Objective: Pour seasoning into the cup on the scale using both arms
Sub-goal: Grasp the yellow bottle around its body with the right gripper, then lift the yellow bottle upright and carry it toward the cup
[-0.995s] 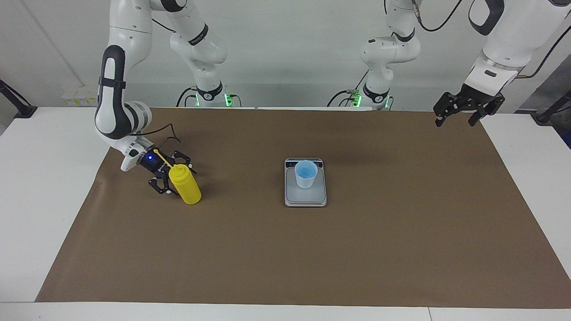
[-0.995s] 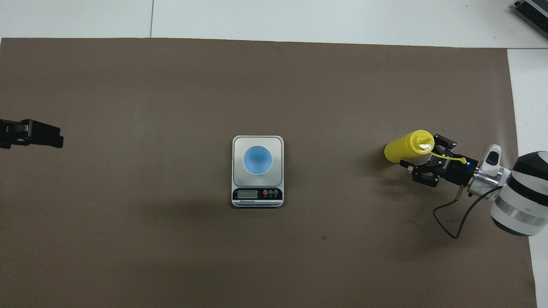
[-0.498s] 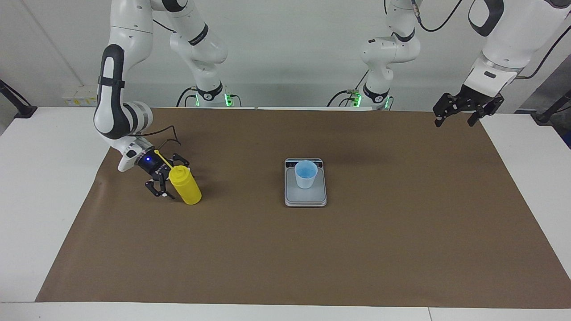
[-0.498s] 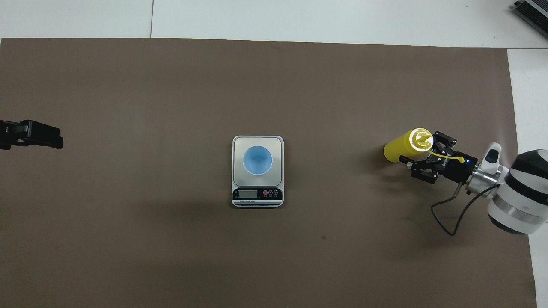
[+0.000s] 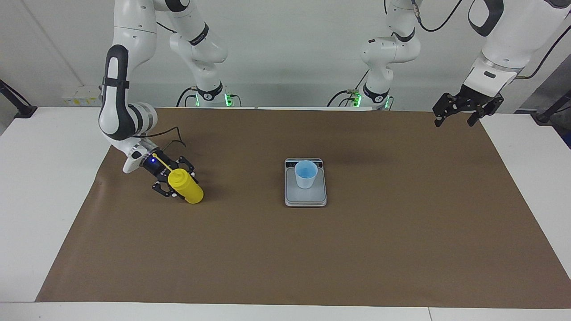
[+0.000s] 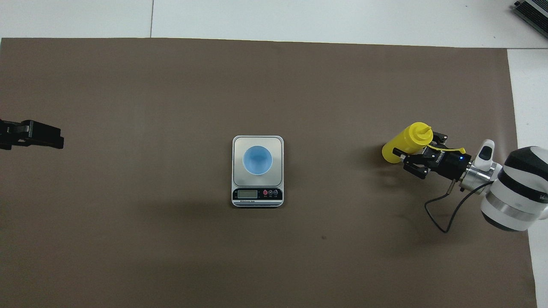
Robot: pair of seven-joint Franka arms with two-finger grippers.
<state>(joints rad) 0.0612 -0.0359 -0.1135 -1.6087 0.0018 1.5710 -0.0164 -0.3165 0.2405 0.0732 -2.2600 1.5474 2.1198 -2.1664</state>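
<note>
With right gripper point(image 5: 177, 183) fingers closing on tilted bright yellow plastic squeeze bottle point(image 5: 185, 186), grasp step under way; left gripper point(image 5: 461, 111) waiting, fingers spread. Next: lift toward small light blue plastic cup point(image 5: 306, 174) on flat silver-grey scale point(image 5: 305, 198).

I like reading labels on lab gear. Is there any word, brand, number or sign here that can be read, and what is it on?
Nothing here can be read for certain.
Scale: white print under its display strip, too small to read; the display shows no digits that I can make out.
Right gripper: a small mark on its black body, blurred.
Seasoning bottle and cup: no label visible.
</note>
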